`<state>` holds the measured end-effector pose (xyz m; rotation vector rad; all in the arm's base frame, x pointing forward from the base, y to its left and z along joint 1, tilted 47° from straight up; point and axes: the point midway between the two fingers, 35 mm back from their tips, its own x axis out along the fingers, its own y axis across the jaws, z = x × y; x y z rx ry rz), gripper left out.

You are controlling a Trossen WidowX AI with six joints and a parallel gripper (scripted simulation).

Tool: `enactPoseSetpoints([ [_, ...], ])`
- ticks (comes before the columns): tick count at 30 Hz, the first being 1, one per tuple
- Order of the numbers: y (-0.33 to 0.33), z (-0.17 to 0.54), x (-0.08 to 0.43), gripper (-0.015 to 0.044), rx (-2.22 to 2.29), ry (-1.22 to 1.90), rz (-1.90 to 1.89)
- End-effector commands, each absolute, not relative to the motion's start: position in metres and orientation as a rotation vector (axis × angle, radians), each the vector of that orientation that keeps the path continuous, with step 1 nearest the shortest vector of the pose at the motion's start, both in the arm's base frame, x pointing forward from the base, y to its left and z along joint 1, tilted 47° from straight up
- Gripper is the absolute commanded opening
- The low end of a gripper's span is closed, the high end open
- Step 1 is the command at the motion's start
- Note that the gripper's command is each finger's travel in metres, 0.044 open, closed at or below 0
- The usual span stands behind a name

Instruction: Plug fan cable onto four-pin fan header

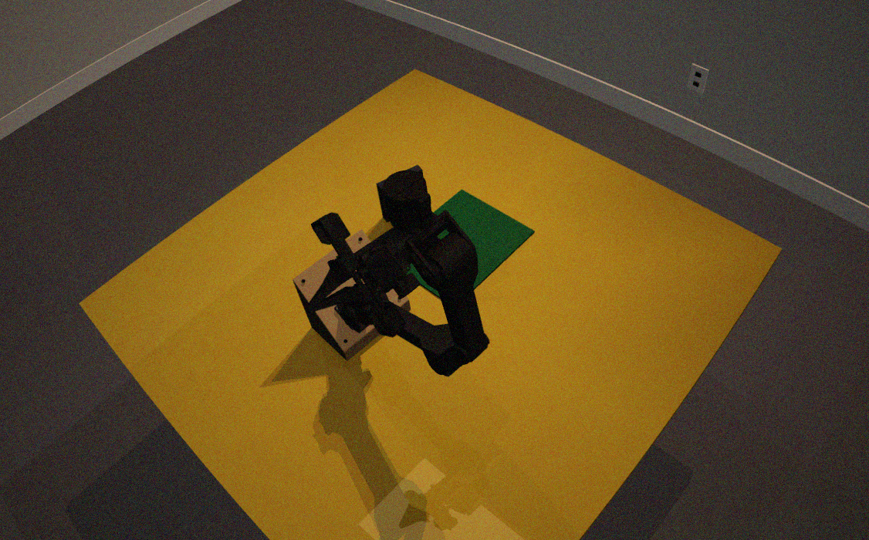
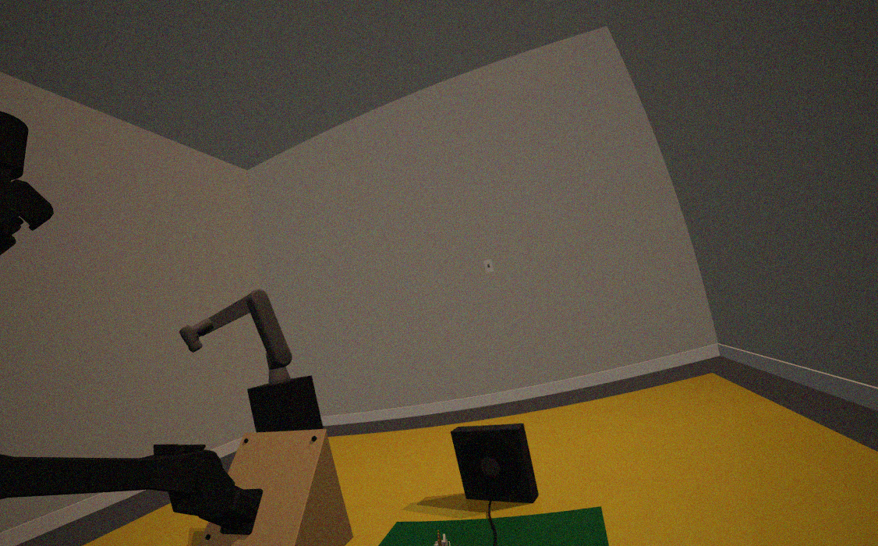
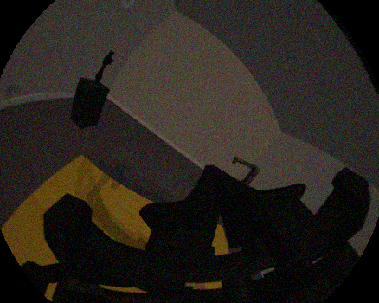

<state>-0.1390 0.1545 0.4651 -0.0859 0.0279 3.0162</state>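
The dark square fan (image 2: 493, 462) stands behind the green board (image 1: 498, 231) (image 2: 550, 526) in the exterior view. Its thin black cable (image 2: 492, 519) runs down over the board and leaves the bottom of that view. Small pale upright parts (image 2: 442, 540) show at the bottom edge there; I cannot tell whether they include the header or the plug. In the wrist view my gripper (image 3: 208, 169) is a dark shape with its fingers together, shut, with nothing seen held in it. The plug is not visible. In the top view my arm covers part of the board and the fan shows at the arm's upper end.
A wooden wedge-shaped block (image 1: 316, 276) (image 2: 279, 468) with dark holes stands beside the board, partly under my arm. A grey jointed arm on a dark pedestal (image 2: 286, 407) stands behind it. The yellow mat (image 1: 592, 281) (image 2: 686, 434) (image 3: 27, 225) lies on the dark floor.
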Motion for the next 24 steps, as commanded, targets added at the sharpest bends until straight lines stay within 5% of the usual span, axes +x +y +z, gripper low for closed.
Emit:
enactPoseSetpoints([
  [1, 0.154, 0.465, -0.139, 0.0026, -0.086, 0.028, 3.016],
  [17, 0.278, 0.323, -0.017, 0.0440, -0.374, 1.160, 1.972],
  [24, 0.278, 0.246, 0.072, 0.0440, -0.359, 1.496, 1.281],
])
